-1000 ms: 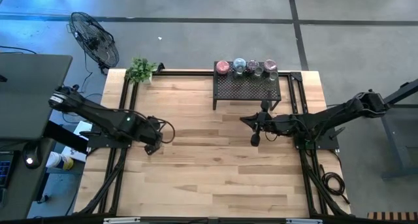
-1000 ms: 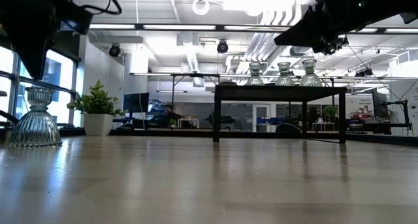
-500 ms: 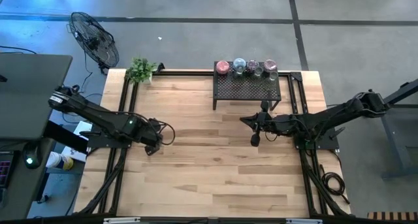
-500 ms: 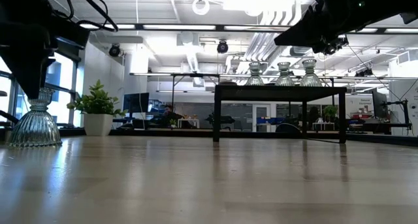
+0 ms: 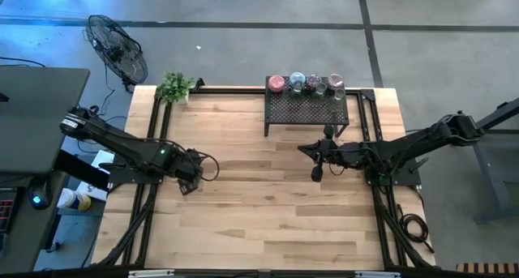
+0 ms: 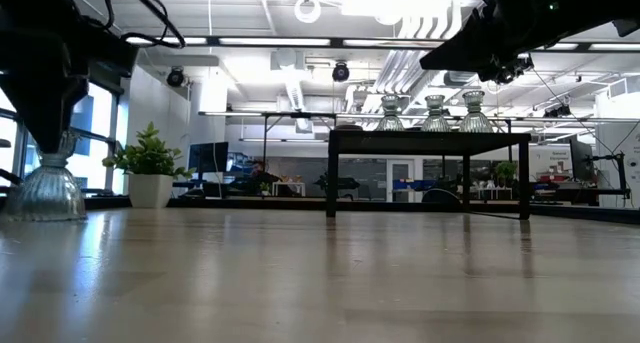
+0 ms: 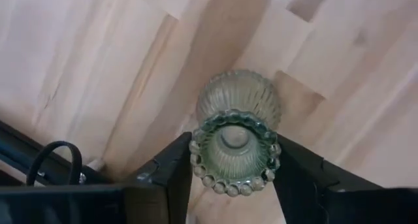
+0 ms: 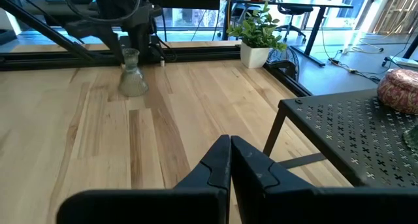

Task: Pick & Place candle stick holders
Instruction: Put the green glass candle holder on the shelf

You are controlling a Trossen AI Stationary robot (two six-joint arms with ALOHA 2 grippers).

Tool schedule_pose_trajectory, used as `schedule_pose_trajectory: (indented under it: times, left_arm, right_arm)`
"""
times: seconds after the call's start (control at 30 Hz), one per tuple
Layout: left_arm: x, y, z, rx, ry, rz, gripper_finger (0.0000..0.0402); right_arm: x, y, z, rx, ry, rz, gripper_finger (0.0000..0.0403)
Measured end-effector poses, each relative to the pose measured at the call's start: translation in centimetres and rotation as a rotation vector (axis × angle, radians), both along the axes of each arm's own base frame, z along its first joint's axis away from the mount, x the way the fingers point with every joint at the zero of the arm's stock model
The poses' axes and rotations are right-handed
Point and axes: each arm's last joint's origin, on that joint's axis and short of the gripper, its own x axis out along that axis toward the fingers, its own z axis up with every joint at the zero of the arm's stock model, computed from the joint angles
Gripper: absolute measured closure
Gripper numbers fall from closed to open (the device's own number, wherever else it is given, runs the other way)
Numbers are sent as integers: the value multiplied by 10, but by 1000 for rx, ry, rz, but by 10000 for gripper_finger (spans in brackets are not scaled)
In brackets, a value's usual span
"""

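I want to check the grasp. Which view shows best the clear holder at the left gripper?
The left wrist view: the fingers flank the clear holder at its rim. The low view shows its side, the right wrist view shows it far off, and the high view hides it.

Left claw (image 7: 232, 178) now lower around the clear candle stick holder (image 7: 236, 134), nudged sideways on the desk (image 5: 268, 197).

You see a pale green, ribbed, bead-rimmed holder (image 7: 235, 143) on a light wooden table (image 7: 98, 61); a black perforated rack (image 5: 306, 108).

Clear ribbed holder (image 7: 236, 136) upright; three (image 5: 312, 83) on rack.
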Motion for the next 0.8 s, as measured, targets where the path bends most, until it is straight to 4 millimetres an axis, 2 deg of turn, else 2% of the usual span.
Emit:
schedule_pose_trajectory:
  times: [0.13, 0.23, 0.33, 0.5, 0.6, 0.8]
  left_arm:
    - [5, -1, 24, 18, -35, -36, 238]
    - [10, 2, 55, 84, -98, -59, 238]
    - [20, 13, 89, 113, -181, -66, 238]
    - [45, 49, 140, 210, -271, -92, 238]
    - [72, 77, 162, 268, -296, -126, 238]
    - [136, 129, 183, 303, -330, -228, 238]
  right_arm:
    - [0, 0, 0, 0, 0, 0, 402]
    - [0, 0, 0, 0, 0, 0, 401]
    - [0, 0, 0, 0, 0, 0, 401]
    - [0, 0, 1, 1, -6, 0, 401]
    - [0, 0, 1, 2, -8, 0, 401]
    - [0, 0, 1, 1, -7, 0, 401]
